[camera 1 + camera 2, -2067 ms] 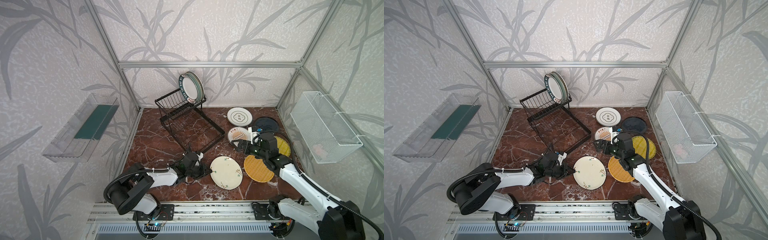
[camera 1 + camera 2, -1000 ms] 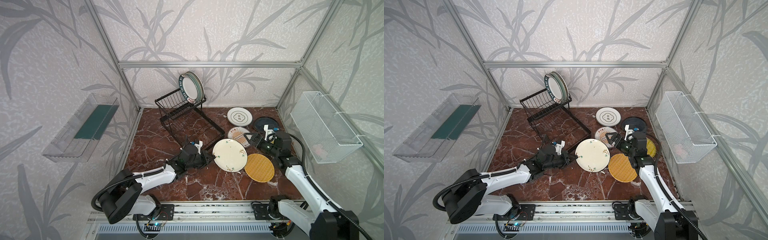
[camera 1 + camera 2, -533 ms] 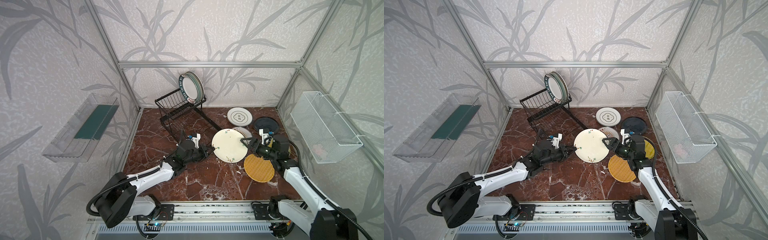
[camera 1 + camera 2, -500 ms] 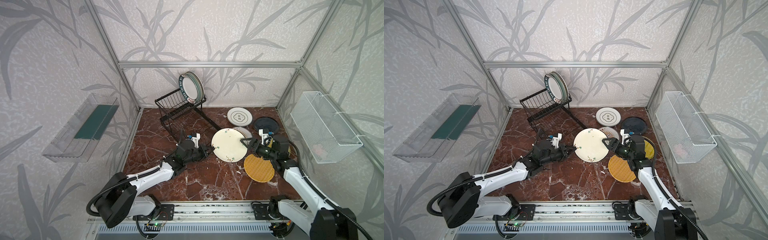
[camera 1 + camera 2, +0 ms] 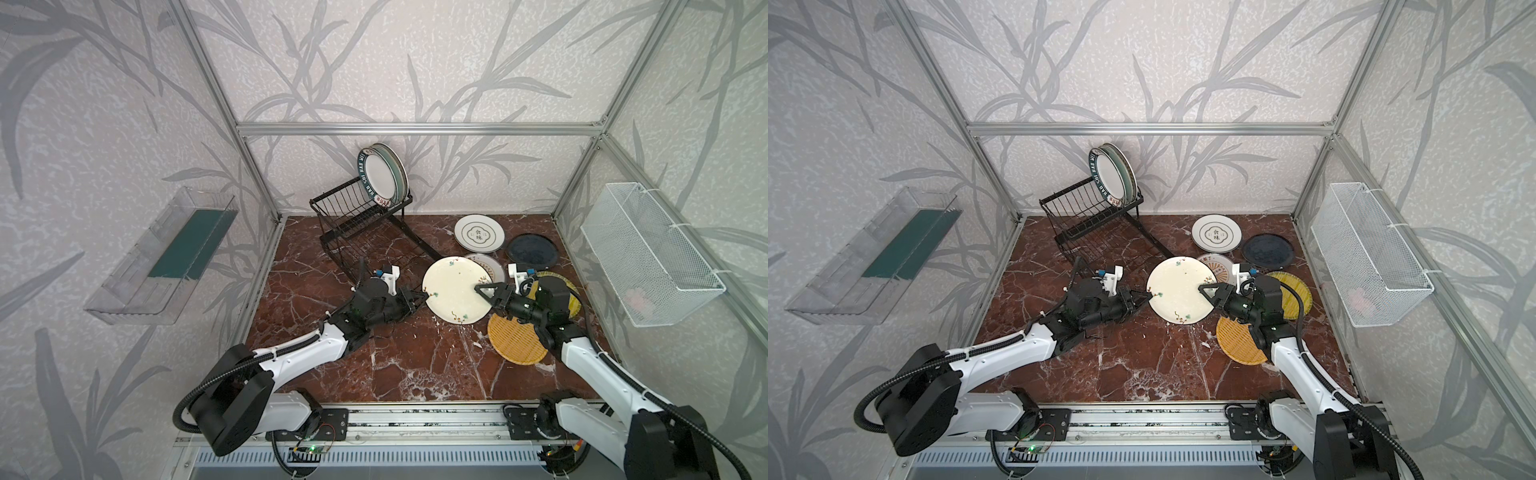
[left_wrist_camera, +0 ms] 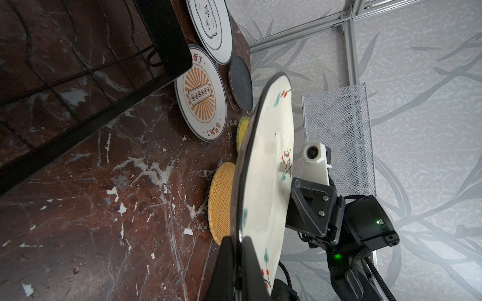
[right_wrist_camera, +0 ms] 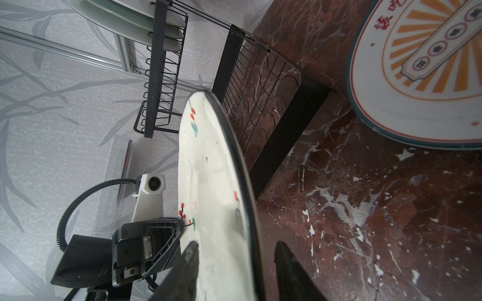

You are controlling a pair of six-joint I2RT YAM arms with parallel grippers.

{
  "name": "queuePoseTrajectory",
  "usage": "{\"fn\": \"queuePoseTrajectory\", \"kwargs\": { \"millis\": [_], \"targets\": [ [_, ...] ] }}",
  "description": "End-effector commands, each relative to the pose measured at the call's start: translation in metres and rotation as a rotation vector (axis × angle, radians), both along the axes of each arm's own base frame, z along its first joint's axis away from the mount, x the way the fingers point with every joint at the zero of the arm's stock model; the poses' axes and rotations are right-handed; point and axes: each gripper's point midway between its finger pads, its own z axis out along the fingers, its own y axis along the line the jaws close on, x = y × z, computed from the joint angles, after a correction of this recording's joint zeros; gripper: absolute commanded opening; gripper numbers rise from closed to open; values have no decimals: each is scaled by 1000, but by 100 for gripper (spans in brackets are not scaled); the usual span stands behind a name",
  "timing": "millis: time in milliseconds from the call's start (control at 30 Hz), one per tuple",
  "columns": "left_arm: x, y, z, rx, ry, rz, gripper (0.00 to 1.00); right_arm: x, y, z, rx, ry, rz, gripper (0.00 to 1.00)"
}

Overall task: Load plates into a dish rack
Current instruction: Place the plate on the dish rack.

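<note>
Two pincers now bear on one item, the round cream plate with red-and-green floral sprigs (image 5: 455,291); two seconds back my left pincer already held it tilted, low over the red-brown marble tabletop (image 5: 415,365), further out from the black wire two-tier dish rack (image 5: 357,220); it has since been raised higher over the marble, tipped further toward upright and carried to just beside the front corner of the rack's lower grid tray.

My left pincer (image 5: 419,296) is clamped tight on the rim that faces the rack; the left wrist view shows that edge pinched between both jaws.

My right pincer (image 5: 482,288) has stayed nearly in place over the plates lying flat out from the rack, among them a round yellow woven disc (image 5: 515,340), turning as the cream plate's far rim was brought up to it; its jaws, wide a second ago, are narrowing; in the right wrist view its fingers (image 7: 189,263) straddle the edge with a gap on the underside, so I record it as not yet gripping.

Finding: a handover or two-handed steadying appears to be in progress; this plate is not loaded.

Already standing in the rack's raised basket: a white plate with a dark lettered band (image 5: 380,176) and at least one more behind it.

Risk, in my judgement: if the left lets go before the right seats, the plate drops.
</note>
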Motion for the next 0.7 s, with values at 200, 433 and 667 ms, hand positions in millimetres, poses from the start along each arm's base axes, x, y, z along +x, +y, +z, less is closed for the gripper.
{"fn": "queuePoseTrajectory", "kwargs": {
  "millis": [200, 433, 667],
  "targets": [
    [13, 0, 54, -108, -162, -5, 0, 4, 3, 21, 101, -63, -117, 0],
    [21, 44, 31, 62, -158, 34, 50, 11, -23, 35, 30, -140, -323, 0],
    [0, 117, 60, 411, -332, 146, 94, 15, -35, 74, -87, -252, -370, 0]
  ]
}}
